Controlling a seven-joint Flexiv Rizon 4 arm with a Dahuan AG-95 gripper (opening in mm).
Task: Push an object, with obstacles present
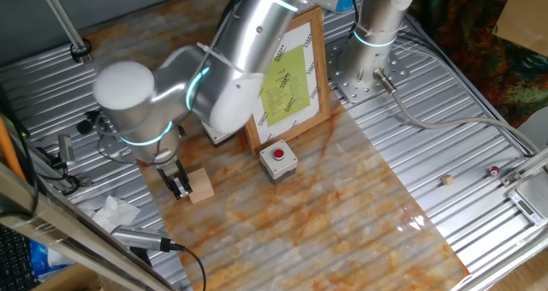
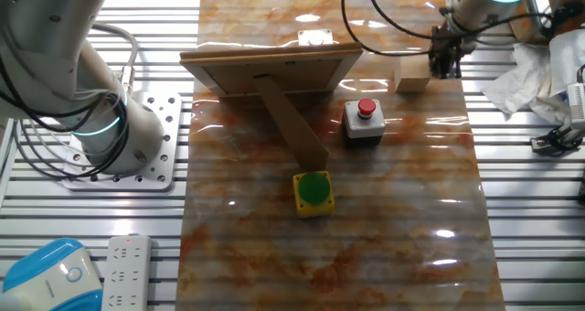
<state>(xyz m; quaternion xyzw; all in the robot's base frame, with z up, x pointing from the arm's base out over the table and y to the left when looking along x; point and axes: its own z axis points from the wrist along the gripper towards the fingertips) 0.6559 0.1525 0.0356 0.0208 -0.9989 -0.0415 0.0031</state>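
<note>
One fixed view hides the yellow box [image 2: 313, 192] behind the frame [image 1: 291, 79]. Narrow-set tool [image 1: 179, 187] touches the cube [image 1: 199, 186] near the surface's [image 1: 342, 214] edge.

yellow box with green button [image 2: 313, 191], crumpled tissue [image 2: 516, 79], power strip [image 2: 127, 271]

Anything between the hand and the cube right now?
Nothing visible. The hand sits right beside the cube, apparently touching it. The red-button box and the picture frame stand off to the cube's far side, not between them.
</note>
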